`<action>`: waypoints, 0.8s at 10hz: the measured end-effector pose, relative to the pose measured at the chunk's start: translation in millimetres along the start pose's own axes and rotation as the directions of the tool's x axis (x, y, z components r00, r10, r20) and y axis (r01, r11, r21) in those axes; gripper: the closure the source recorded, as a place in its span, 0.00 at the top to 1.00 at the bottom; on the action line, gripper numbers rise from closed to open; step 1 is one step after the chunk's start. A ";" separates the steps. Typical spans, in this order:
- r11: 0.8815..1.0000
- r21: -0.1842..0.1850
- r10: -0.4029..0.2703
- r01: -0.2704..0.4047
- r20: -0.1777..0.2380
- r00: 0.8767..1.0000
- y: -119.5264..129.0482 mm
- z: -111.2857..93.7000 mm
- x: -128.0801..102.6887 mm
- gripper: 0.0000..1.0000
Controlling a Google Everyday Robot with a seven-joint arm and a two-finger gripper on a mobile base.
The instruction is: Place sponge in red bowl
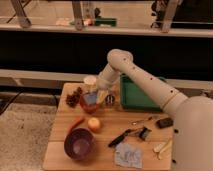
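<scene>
A small red bowl [88,106] stands at the far left of the wooden table [107,132]. A blue sponge [90,98] sits in or just over the bowl. My gripper [98,96] hangs right at the sponge, above the bowl's right rim, with the white arm [140,80] reaching in from the right. The gripper hides part of the sponge and bowl, so I cannot tell whether the sponge is still held.
A green tray [138,93] lies at the back right. A white cup [90,81] and a pine cone [73,98] stand by the red bowl. A purple bowl [79,144], a carrot [76,123], an orange fruit [93,124], a grey cloth [128,155] and dark utensils [131,135] lie nearer the front.
</scene>
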 end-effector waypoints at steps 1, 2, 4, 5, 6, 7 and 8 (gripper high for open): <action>1.000 -0.005 0.000 0.000 -0.001 1.000 -2.0 2.9 1.8 0.00; 1.000 -0.009 -0.001 0.001 -0.001 1.000 -3.2 5.0 2.5 0.00; 1.000 -0.017 -0.004 0.004 -0.006 1.000 -5.3 10.1 2.6 0.00; 1.000 -0.020 -0.004 0.004 -0.008 1.000 -5.9 11.3 2.6 0.00; 1.000 -0.022 -0.002 0.002 -0.010 1.000 -7.8 13.2 2.4 0.00; 1.000 -0.023 -0.002 0.001 -0.011 1.000 -10.3 14.7 2.2 0.00; 0.999 -0.033 -0.001 0.001 -0.011 1.000 -12.5 16.9 1.7 0.00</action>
